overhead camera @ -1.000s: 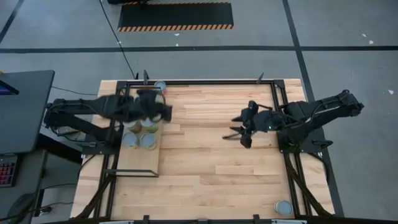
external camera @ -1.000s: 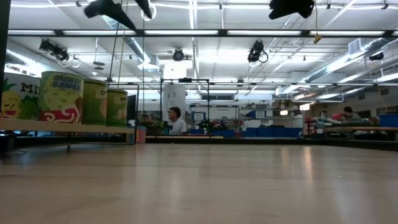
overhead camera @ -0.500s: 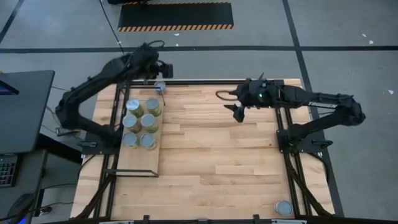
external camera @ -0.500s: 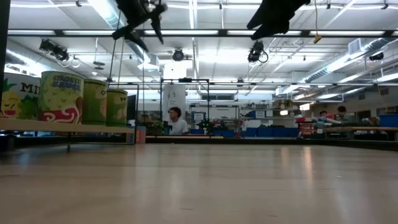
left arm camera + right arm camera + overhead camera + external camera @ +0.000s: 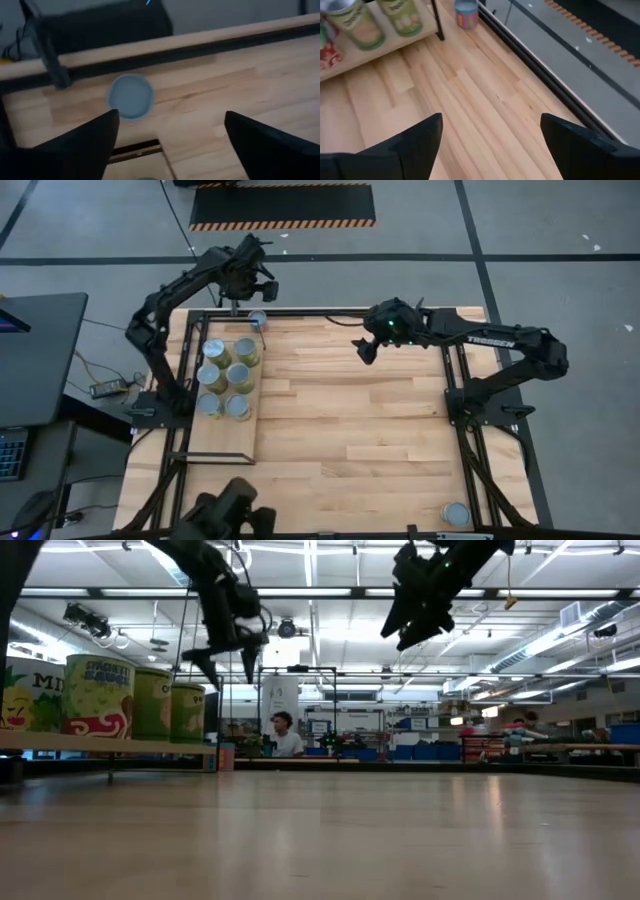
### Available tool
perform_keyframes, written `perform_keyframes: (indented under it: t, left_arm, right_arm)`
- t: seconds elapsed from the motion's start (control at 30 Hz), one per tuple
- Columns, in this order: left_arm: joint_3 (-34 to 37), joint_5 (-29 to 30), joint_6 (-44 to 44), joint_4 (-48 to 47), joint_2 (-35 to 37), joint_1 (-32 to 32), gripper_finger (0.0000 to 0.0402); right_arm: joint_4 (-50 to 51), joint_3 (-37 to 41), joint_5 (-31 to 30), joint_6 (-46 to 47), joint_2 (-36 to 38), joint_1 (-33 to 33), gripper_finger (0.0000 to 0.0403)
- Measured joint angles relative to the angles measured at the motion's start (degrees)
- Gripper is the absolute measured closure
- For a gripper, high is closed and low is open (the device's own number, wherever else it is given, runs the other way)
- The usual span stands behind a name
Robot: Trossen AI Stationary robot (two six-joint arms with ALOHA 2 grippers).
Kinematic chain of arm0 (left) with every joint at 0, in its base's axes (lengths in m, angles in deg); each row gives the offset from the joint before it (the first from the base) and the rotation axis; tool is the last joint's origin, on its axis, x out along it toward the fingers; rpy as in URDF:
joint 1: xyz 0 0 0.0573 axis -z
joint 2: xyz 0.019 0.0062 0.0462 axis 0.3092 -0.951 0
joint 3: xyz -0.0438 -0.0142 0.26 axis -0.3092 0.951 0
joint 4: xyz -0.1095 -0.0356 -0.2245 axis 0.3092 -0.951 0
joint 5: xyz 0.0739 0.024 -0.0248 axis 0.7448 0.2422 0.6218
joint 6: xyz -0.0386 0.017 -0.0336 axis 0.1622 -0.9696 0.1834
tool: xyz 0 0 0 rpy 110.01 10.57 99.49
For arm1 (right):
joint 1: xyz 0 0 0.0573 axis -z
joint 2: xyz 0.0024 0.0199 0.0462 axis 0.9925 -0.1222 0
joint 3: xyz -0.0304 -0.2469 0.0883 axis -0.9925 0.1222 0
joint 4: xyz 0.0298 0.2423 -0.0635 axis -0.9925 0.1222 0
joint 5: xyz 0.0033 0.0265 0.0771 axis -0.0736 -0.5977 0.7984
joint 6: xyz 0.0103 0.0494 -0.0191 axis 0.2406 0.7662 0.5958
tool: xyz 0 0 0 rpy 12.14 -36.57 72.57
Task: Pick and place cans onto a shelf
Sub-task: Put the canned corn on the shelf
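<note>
One can (image 5: pixel 257 319) hugs the table (image 5: pixel 340 440) edge, left gripper (image 5: pixel 252 292) above.

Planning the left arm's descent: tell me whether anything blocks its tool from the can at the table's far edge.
Nothing visible does. The left tool hangs open above the lone can, which stands on bare tabletop just beyond the shelf and its six cans. The left wrist view shows that can unobstructed between the fingers.
</note>
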Motion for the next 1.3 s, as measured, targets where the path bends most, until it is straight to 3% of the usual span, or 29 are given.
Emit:
perform_keyframes:
  t: [0.13,0.43,0.6,0.93,1.3]
  left_arm:
    - [0.0,-0.4,-0.1,-1.2,-4.0,-1.7,0.0007]
    - [0.0,-1.2,-1.0,-1.8,-11.8,-1.9,0.0003]
    - [0.0,1.8,-0.3,-1.6,-12.3,-2.5,0.0003]
    - [0.5,-1.9,-0.7,0.6,-15.0,-4.4,0.0003]
    - [0.5,-0.9,-1.5,-0.3,-16.2,-5.0,0.0003]
  right_arm:
    - [-2.2,0.0,-0.1,3.9,-1.9,1.6,0.0058]
    - [-7.0,0.0,-0.1,6.2,-2.9,2.9,0.0058]
    - [-7.1,0.0,0.1,6.3,-2.9,2.9,0.0059]
    - [-7.9,0.0,1.5,6.2,-2.9,2.9,0.0059]
    - [-8.6,0.0,1.6,6.3,-2.9,2.9,0.0060]
